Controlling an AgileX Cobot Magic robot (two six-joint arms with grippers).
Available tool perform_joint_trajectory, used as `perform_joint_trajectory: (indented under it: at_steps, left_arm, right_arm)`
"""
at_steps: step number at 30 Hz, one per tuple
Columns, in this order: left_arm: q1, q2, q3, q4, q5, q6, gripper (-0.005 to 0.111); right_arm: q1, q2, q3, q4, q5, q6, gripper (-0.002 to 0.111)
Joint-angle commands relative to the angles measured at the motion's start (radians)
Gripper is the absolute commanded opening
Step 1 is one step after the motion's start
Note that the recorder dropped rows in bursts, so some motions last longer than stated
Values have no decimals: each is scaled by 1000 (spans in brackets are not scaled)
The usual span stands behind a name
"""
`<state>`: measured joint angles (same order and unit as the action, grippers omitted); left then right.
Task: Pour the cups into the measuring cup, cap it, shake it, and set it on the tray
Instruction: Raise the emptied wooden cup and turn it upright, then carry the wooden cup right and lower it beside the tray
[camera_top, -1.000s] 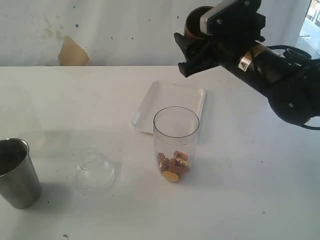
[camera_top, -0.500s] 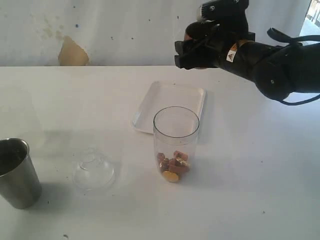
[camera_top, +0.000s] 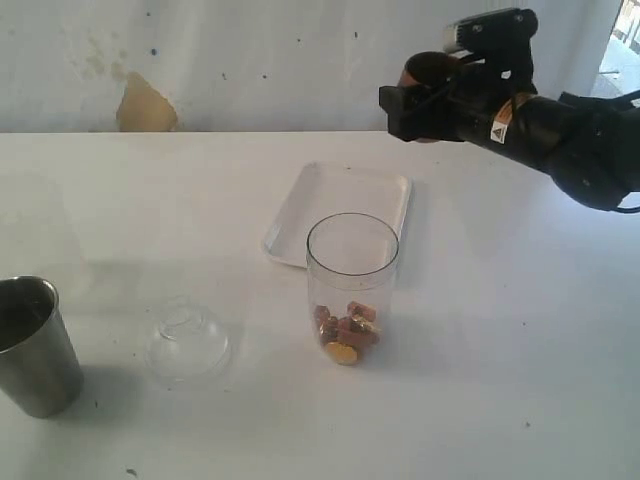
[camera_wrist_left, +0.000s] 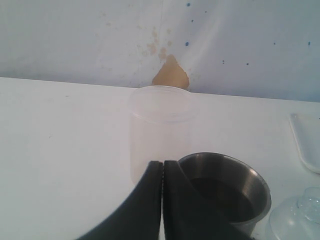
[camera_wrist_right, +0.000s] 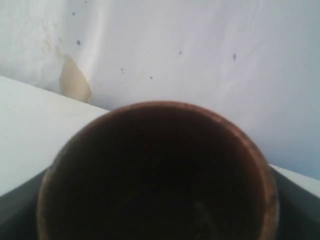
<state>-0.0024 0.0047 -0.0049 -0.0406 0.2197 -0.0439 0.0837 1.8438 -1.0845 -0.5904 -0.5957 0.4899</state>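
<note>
We see the tall clear measuring cup (camera_top: 352, 285) standing upright and uncapped in the middle, with small brown and gold pieces at its bottom; just behind it lies the flat white tray (camera_top: 335, 195); the steel tumbler (camera_top: 35, 345) stands upright far to the left, its inside dark; the brown wooden cup (camera_top: 428, 68) hangs high beyond the tray, mouth up, gripped by the right gripper (camera_top: 425, 97).
</note>
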Motion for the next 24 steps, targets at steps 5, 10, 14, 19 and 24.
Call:
perform_joint_trajectory:
  at_steps: [5,10,14,19,24]
  left_arm:
    - [0,-5,5,-3,-10,-2,1]
    - [0,-5,5,-3,-10,-2,1]
    - [0,-5,5,-3,-10,-2,1]
    - [0,-5,5,-3,-10,-2,1]
    - [0,-5,5,-3,-10,-2,1]
  right_arm:
    - [-4,100,-78,-228,-47,219,0]
    - [-4,132,-83,-237,-53,222,0]
    - [-2,165,-83,-253,-91,222,0]
    - [-2,202,-83,-259,-116,194,0]
    - [-4,214,-83,-257,-102,138,0]
